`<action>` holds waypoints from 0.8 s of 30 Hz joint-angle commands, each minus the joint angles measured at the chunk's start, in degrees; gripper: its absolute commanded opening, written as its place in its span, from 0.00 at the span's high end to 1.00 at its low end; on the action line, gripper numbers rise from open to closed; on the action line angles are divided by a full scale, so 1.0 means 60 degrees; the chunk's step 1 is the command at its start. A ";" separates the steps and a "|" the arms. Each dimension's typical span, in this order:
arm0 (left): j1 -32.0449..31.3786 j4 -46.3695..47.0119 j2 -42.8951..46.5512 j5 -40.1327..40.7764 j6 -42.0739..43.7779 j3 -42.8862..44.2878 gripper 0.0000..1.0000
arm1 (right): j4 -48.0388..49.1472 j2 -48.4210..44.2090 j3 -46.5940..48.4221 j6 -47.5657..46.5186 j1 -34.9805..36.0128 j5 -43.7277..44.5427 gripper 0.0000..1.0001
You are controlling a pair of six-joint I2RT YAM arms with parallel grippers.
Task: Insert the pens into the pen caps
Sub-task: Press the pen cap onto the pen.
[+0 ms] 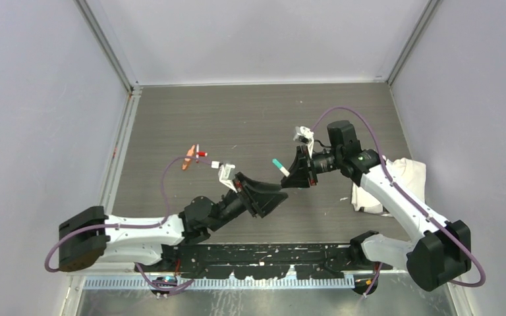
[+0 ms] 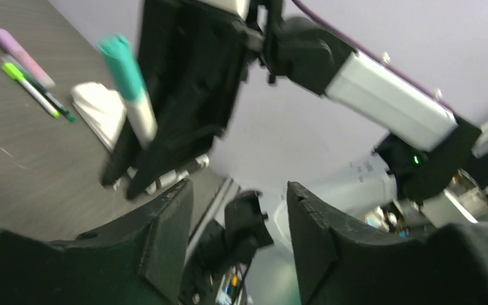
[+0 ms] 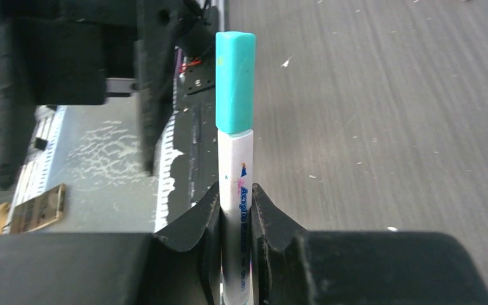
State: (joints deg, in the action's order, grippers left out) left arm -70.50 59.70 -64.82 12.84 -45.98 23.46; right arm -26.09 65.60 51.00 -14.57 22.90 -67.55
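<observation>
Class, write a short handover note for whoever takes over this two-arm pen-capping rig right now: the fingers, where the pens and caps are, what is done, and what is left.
Left gripper: open, empty, facing the right one in mid-air.
Right gripper: fingers shut on a white pen, held above the table.
Done: the teal cap sits on that pen's end.
On the table: a purple pen and a green pen beside the white cloth; an orange piece and a red piece at the far left, too small to identify.
Left: probably set the held pen down, then check and cap the rest.
</observation>
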 commanded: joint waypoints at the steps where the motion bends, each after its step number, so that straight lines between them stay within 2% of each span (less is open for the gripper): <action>1: -0.0277 -0.1357 0.1246 -0.0600 0.0508 -0.0301 0.40 | 0.1051 0.0039 0.0357 0.0465 -0.0121 0.0383 0.99; 7: -0.0242 -0.2738 0.2933 0.0674 0.1442 -0.0437 0.17 | 0.1975 -0.0077 0.0095 0.1403 -0.0120 0.0047 0.99; 12: -0.0049 -0.2708 0.2903 0.0990 0.2194 0.0171 0.01 | 0.2268 -0.0094 0.0005 0.1738 -0.0116 -0.0006 0.99; 15: 0.0248 -0.2292 0.2518 0.0954 0.2219 0.0500 0.00 | 0.2340 -0.0110 -0.0019 0.1812 -0.0129 -0.0019 0.99; 20: 0.1539 -0.2091 0.1565 -0.0365 0.1350 0.1182 0.00 | 0.2374 -0.0138 -0.0034 0.1858 -0.0146 -0.0129 0.99; 24: 0.1992 -0.1463 0.0783 -0.0820 0.0912 0.1564 0.03 | 0.2385 -0.0138 -0.0048 0.1868 -0.0194 -0.0180 0.99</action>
State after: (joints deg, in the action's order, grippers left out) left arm -60.49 45.67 -57.21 11.84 -37.98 29.69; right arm -14.11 66.02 50.89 -4.10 22.09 -67.00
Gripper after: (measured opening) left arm 0.991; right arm 0.236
